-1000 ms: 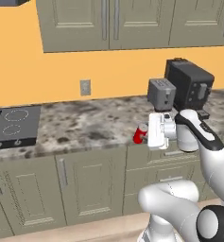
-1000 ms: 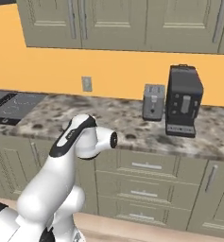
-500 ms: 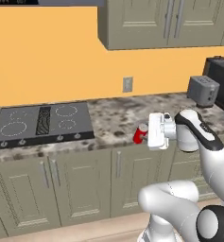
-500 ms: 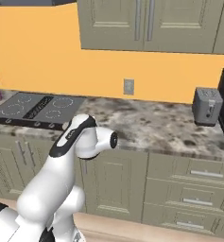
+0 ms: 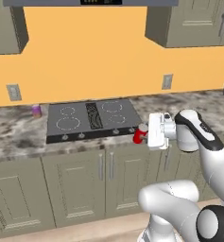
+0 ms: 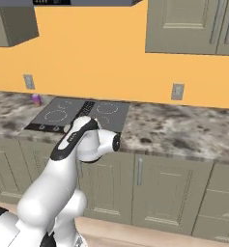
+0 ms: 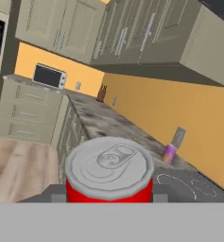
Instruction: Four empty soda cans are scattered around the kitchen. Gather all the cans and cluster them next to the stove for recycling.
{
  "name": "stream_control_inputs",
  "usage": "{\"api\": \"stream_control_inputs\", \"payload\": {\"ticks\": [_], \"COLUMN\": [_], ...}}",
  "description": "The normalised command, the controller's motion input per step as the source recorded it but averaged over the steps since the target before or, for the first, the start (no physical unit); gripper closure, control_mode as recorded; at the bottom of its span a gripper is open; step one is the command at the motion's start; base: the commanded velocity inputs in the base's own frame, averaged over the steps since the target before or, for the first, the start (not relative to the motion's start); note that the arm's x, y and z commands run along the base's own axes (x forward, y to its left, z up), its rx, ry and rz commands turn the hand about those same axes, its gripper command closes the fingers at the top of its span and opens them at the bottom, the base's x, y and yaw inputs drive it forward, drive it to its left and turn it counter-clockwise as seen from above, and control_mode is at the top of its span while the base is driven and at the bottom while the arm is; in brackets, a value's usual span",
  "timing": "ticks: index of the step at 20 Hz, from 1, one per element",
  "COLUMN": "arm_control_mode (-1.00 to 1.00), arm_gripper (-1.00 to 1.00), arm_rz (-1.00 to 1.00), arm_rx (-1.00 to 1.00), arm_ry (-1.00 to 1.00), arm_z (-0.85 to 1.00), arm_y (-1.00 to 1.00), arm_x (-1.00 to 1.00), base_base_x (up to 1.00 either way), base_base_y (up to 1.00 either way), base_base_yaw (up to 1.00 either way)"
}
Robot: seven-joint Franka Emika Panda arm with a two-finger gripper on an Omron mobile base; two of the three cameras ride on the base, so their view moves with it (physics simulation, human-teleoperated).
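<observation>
My gripper (image 5: pixel 142 136) is shut on a red soda can (image 5: pixel 139 135), held out in front of the counter edge just right of the stove's front right corner. In the hand view the red can (image 7: pixel 109 172) shows its silver top, with a dark fingertip (image 7: pixel 56 194) on each side of it. The stove (image 5: pixel 92 118) is a black cooktop with white rings and knobs along its front; in the right base view the stove (image 6: pixel 82 112) lies behind my arm. A purple-pink soda can (image 5: pixel 36 110) stands upright on the counter left of the stove, near the wall, and this can (image 6: pixel 36 99) (image 7: pixel 169 153) also shows in the other two views.
Speckled stone counter (image 6: pixel 183 128) runs on both sides of the stove, with grey-green cabinets (image 5: pixel 75 184) below and above. Wall outlets (image 5: pixel 167 81) sit on the orange wall. Far along the counter a microwave (image 7: pixel 49 75) and a knife block (image 7: pixel 101 93) stand.
The whole picture has shifted as the base drove left along the counter: the coffee machine left the views, only the toaster's edge still shows at the right of the left base view, and the stove came to the middle. The gripper stays shut on the red can.
</observation>
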Motion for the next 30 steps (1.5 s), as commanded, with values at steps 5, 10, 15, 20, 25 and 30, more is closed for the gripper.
{"api": "stream_control_inputs", "payload": {"ticks": [5, 10, 15, 20, 25, 30], "arm_control_mode": [1.00, 1.00, 1.00, 1.00, 1.00, 1.00], "arm_gripper": [1.00, 1.00, 1.00, 1.00, 1.00, 1.00], "arm_rz": [0.00, 0.00, 0.00, 0.00, 0.00, 0.00], "arm_rx": [0.00, 0.00, 0.00, 0.00, 0.00, 0.00], "arm_ry": [0.00, 0.00, 0.00, 0.00, 0.00, 0.00], "arm_z": [0.00, 0.00, 0.00, 0.00, 0.00, 0.00], "arm_y": [0.00, 0.00, 0.00, 0.00, 0.00, 0.00], "arm_x": [0.00, 0.00, 0.00, 0.00, 0.00, 0.00], "base_base_x": [0.00, 0.00, 0.00, 0.00, 0.21, 0.30], "base_base_y": [1.00, 1.00, 1.00, 1.00, 0.37, -0.19], "base_base_yaw": [0.00, 0.00, 0.00, 0.00, 0.00, 0.00]}}
